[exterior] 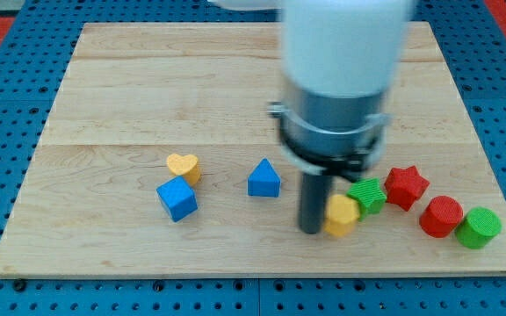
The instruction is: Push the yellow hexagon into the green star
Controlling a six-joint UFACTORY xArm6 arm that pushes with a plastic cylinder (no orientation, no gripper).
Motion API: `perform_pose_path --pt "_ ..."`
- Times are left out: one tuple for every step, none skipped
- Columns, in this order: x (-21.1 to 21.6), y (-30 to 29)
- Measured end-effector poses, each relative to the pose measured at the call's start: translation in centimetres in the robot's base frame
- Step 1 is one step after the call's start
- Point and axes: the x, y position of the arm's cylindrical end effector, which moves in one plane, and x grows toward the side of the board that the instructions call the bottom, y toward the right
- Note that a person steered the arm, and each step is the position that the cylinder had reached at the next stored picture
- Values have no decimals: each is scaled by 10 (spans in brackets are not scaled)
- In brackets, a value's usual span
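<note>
Yellow hexagon (342,215) low on the wooden board (148,96), right of centre, apparently touching the green star (368,194) at its one o'clock, or just beside it. My tip (311,230) pressed against the hexagon's nine o'clock side, or a hair off it; no claw on this rod, so nothing open, nothing shut, nothing held. Red star (406,186) just beyond the green star at two o'clock, then red cylinder (440,216) and green cylinder (478,227) further toward four o'clock. Well apart, around nine o'clock from the tip: blue triangle (263,179), blue cube (177,198), yellow heart (183,166). Task judged nearly or already done. Risks from here: too long a shove, driving the green star into the red star and jostling the cylinders behind; an off-centre push, with the tip low on the hexagon's flank, spinning it past the star's lower edge toward the board's near rim instead of into it.
</note>
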Motion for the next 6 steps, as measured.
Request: perform_pose_path --pt "-9 5" --pt "9 -80" --pt "20 -189" --pt "33 -277" --pt "37 -348" --pt "10 -316"
